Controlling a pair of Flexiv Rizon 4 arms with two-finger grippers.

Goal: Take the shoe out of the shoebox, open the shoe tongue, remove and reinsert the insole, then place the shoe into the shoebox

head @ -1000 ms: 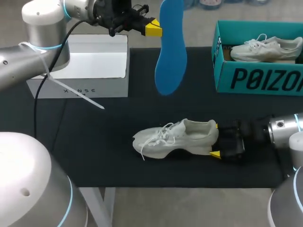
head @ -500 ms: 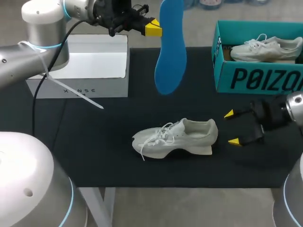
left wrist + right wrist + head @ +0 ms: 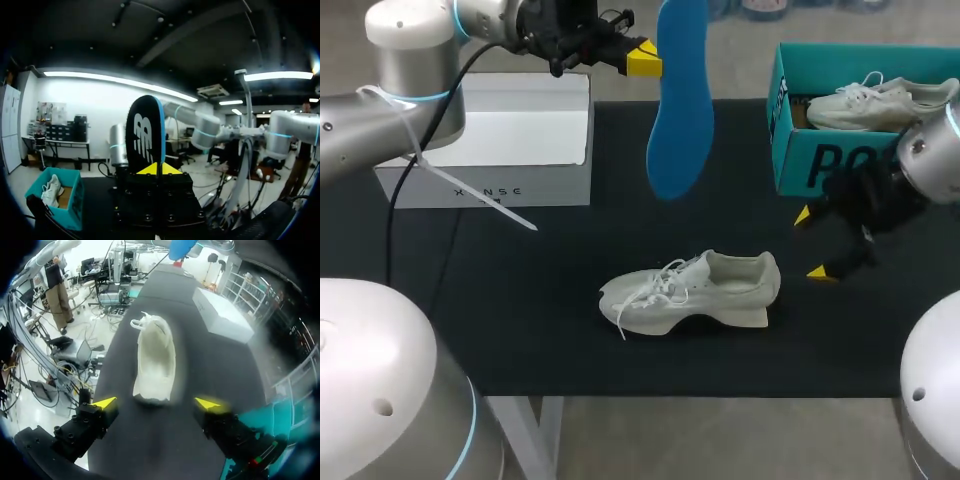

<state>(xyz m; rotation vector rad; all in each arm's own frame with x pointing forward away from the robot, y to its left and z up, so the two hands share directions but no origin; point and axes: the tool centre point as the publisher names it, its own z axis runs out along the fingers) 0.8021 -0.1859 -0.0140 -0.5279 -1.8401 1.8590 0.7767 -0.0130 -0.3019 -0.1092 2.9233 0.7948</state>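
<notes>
A white shoe (image 3: 692, 291) lies on its sole in the middle of the black mat, toe to the left; in the right wrist view the shoe (image 3: 155, 356) shows its hollow inside. My left gripper (image 3: 642, 58) is raised at the back, shut on the edge of a blue insole (image 3: 679, 105). In the left wrist view the insole (image 3: 145, 137) stands up dark from between the yellow tips (image 3: 152, 169). My right gripper (image 3: 813, 243) is open, lifted off the mat to the right of the shoe's heel; nothing lies between its fingers (image 3: 157, 403).
A teal shoebox (image 3: 840, 160) at the back right holds a second white shoe (image 3: 880, 103). A white box (image 3: 515, 140) stands at the back left. The mat's front edge (image 3: 670, 390) runs close below the shoe.
My right gripper has let go of the shoe's heel, pulled back to the right and risen towards the teal box. The shoe, the left arm and the insole have stayed put.
</notes>
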